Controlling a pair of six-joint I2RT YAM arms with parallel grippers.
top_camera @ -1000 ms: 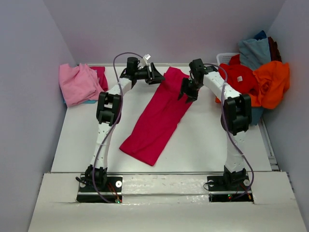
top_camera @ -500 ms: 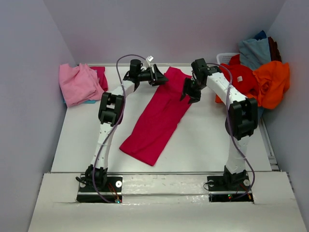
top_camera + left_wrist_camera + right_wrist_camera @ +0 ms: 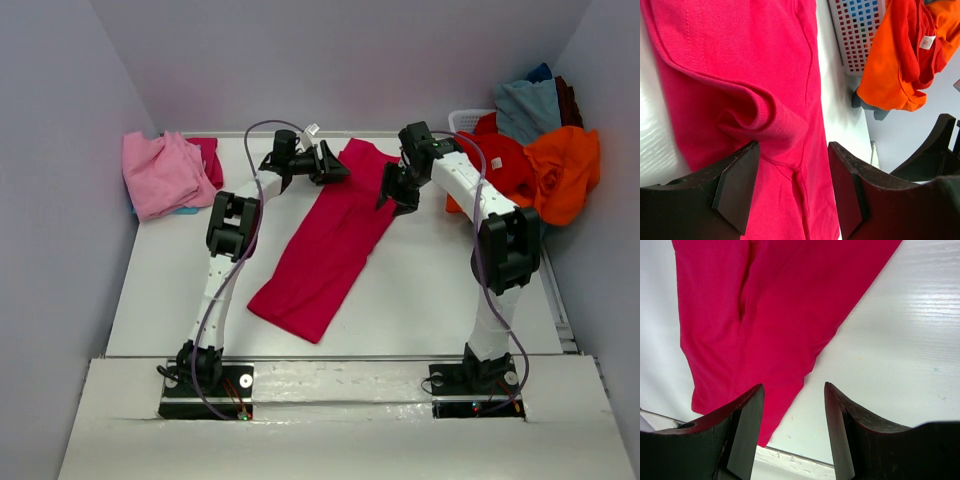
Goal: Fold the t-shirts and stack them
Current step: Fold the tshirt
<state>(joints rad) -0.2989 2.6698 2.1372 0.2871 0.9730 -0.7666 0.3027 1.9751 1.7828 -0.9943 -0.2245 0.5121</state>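
A crimson-magenta t-shirt (image 3: 325, 245), folded into a long strip, lies slantwise on the white table (image 3: 420, 300). My left gripper (image 3: 336, 170) hovers at the strip's far left edge, open. In its wrist view the left gripper (image 3: 792, 192) has both fingers (image 3: 737, 185) straddling rumpled crimson-magenta fabric (image 3: 740, 60) without pinching it. My right gripper (image 3: 394, 198) is open at the strip's far right edge. In the right wrist view the right gripper (image 3: 792, 427) frames the crimson-magenta hem (image 3: 765, 310) and bare table.
A light pink t-shirt (image 3: 160, 172) lies folded at the far left over other cloth. At the far right a white basket (image 3: 468, 120) holds a heap of red (image 3: 495, 160), orange (image 3: 565, 170) and grey-blue (image 3: 525, 105) t-shirts. The basket (image 3: 857, 30) and the orange t-shirt (image 3: 890, 70) also show past the left fingers.
Both arms have shifted slightly to the right. The left gripper has closed in on the shirt's far edge. The jaws have stayed open and the shirt has not moved.
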